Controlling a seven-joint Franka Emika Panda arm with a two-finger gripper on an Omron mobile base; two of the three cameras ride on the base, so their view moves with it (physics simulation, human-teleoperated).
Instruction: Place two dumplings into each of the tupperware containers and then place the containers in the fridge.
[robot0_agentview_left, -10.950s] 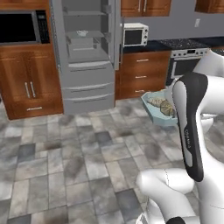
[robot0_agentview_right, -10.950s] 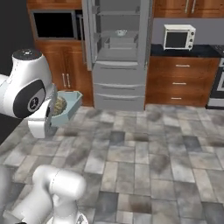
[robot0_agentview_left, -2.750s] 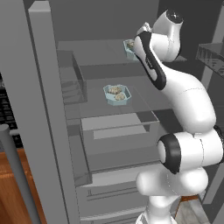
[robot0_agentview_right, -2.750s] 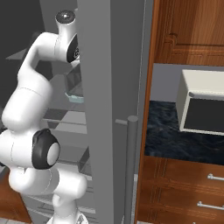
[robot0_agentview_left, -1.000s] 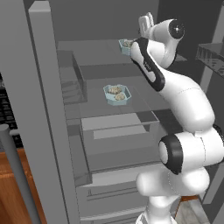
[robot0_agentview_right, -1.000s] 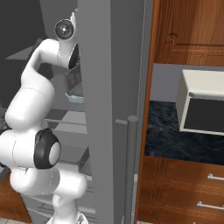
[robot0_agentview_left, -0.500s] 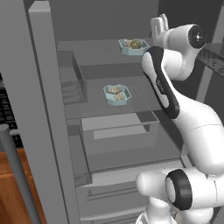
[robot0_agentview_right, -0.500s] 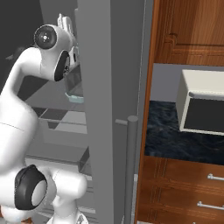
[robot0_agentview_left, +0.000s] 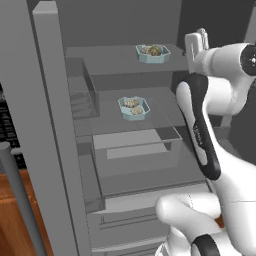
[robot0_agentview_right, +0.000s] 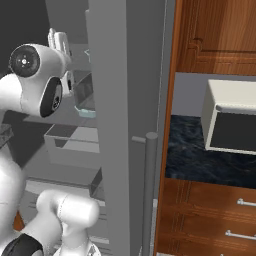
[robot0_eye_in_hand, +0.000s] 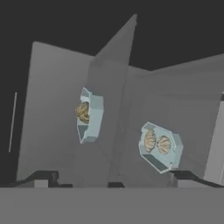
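Note:
The fridge (robot0_agentview_left: 50, 130) stands open, and both pale-blue tupperware containers rest inside it. One container (robot0_agentview_left: 152, 53) is on the upper shelf and the other (robot0_agentview_left: 134, 108) on the shelf below; each holds two beige dumplings (robot0_agentview_left: 131, 103). My gripper (robot0_agentview_left: 197, 40) is open and empty, raised to the right of the upper container and apart from it. In the hand view both containers (robot0_eye_in_hand: 90, 114) (robot0_eye_in_hand: 160, 147) show with their dumplings (robot0_eye_in_hand: 156, 142) beyond the open gripper (robot0_eye_in_hand: 114, 178). From the right base view the gripper (robot0_agentview_right: 57, 39) is beside the fridge door (robot0_agentview_right: 125, 100), and a corner of one container (robot0_agentview_right: 84, 111) peeks out.
A clear drawer (robot0_agentview_left: 137, 147) sits under the lower shelf. The open door's bar handle (robot0_agentview_left: 20, 200) stands at the left. On the right are a dark counter (robot0_agentview_right: 200, 160) with a white microwave (robot0_agentview_right: 232, 122) and wooden cabinets (robot0_agentview_right: 215, 35).
My arm has swung back to the right, out from over the upper shelf. The upper container stays on its shelf, and the gripper stays open.

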